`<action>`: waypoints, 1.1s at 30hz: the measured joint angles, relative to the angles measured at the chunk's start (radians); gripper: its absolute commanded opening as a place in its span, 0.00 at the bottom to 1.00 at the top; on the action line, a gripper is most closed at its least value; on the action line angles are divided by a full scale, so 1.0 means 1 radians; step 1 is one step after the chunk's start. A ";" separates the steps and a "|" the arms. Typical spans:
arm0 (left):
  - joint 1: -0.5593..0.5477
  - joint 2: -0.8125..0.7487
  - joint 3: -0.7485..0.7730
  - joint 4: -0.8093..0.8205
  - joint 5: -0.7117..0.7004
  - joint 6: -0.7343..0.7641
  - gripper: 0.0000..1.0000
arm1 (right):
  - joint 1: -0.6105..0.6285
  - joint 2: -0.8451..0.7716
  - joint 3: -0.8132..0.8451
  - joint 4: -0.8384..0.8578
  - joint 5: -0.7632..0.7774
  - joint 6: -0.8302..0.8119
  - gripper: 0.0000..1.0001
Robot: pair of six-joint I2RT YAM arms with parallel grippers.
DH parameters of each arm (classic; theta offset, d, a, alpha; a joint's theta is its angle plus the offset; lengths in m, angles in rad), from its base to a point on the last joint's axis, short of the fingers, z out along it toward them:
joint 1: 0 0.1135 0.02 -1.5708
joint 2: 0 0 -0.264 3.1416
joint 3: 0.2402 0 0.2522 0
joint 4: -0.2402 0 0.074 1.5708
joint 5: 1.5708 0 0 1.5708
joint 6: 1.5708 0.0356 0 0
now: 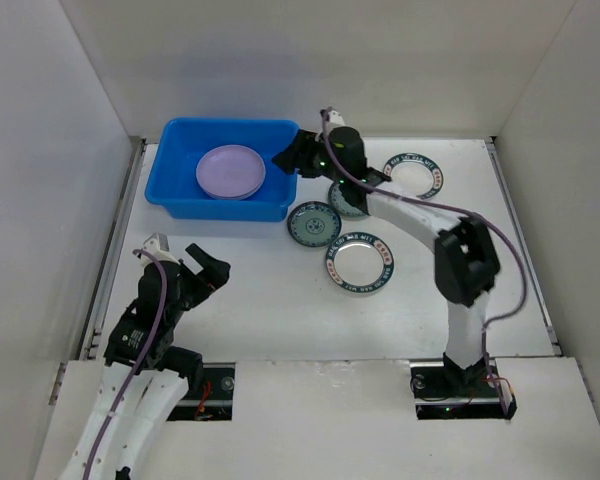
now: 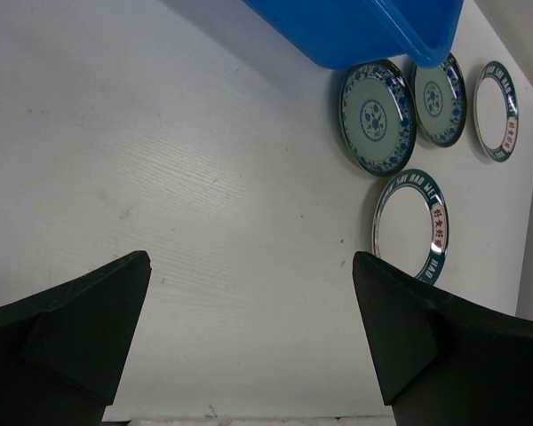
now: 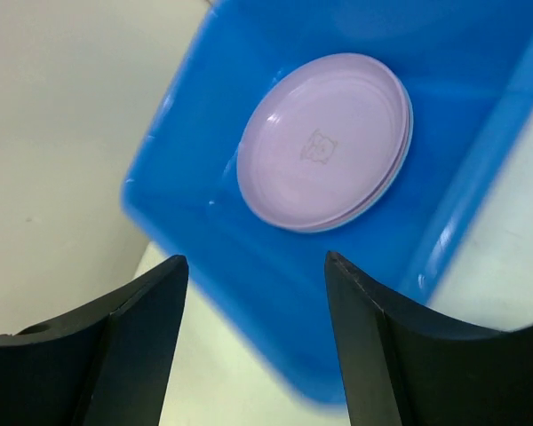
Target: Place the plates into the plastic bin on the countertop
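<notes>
The blue plastic bin (image 1: 180,190) stands at the back left of the white countertop (image 1: 270,310). A lavender plate (image 1: 231,171) lies in it on top of a stack; it also shows in the right wrist view (image 3: 324,142), with another rim under it. My right gripper (image 1: 288,156) is open and empty over the bin's right wall (image 3: 480,169). Two teal patterned plates (image 1: 314,224) (image 1: 346,200) and two white-centred dark-rimmed plates (image 1: 360,263) (image 1: 414,174) lie on the countertop. My left gripper (image 1: 208,272) is open and empty at the near left.
White walls bound the countertop on three sides. In the left wrist view the bin's corner (image 2: 382,27), both teal plates (image 2: 377,117) (image 2: 439,98) and both rimmed plates (image 2: 410,226) (image 2: 496,110) lie ahead of my left gripper (image 2: 249,337).
</notes>
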 measured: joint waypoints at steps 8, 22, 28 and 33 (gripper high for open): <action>-0.026 0.068 -0.006 0.020 0.003 0.004 1.00 | -0.091 -0.678 -0.664 0.063 0.110 0.002 0.69; -0.058 0.193 -0.035 0.157 0.048 -0.013 1.00 | -0.174 -1.238 -1.311 -0.336 0.222 0.289 0.68; -0.058 0.233 -0.035 0.203 0.062 -0.029 1.00 | -0.212 -1.268 -1.383 -0.402 0.227 0.367 0.68; -0.055 0.254 -0.035 0.207 0.062 -0.039 1.00 | -0.244 -1.232 -1.411 -0.407 0.212 0.393 0.67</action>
